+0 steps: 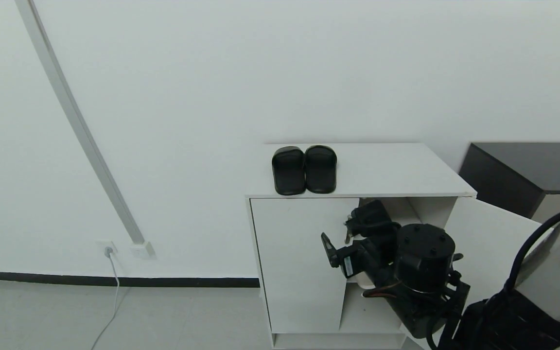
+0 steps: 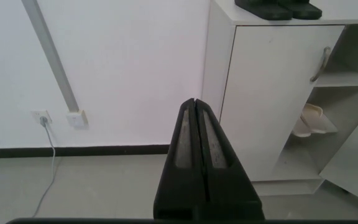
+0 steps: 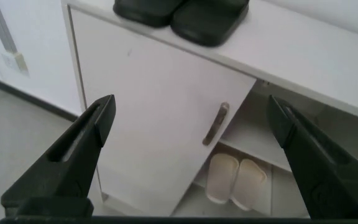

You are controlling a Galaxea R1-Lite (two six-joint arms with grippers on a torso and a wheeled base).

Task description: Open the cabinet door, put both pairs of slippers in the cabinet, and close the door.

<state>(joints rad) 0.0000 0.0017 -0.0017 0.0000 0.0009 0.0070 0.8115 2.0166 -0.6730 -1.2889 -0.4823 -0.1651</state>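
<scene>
**One pair shelved, black pair on top**

We see the white cabinet (image 1: pixel 392 170) at about 4 o'clock in the head view. Its 9 o'clock door (image 1: pixel 299 262) is closed and carries a slim vertical handle (image 3: pixel 215 124). The 3 o'clock door (image 1: pixel 489 243) stands open.

The black slippers (image 1: pixel 304 170) lie on the cabinet top at its 8 o'clock corner, near the front edge. They are matte black slides with broad, smooth straps, set side by side and touching, both pointing the same way.

Inside the open half, the pale slippers (image 3: pixel 222 177) rest on a shelf below the uppermost one. They are cream, rounded at the ends, side by side, just past the edge of the closed door.

The right gripper (image 3: pixel 191 107) hangs in front of the cabinet, at 5 o'clock from the black pair, level with the handle. Its pincer is spread wide and holds nothing.

The left gripper (image 2: pixel 195 102) is off the cabinet's 9 o'clock side, well apart from it. Its fingers are pressed flat together with nothing between them.
</scene>
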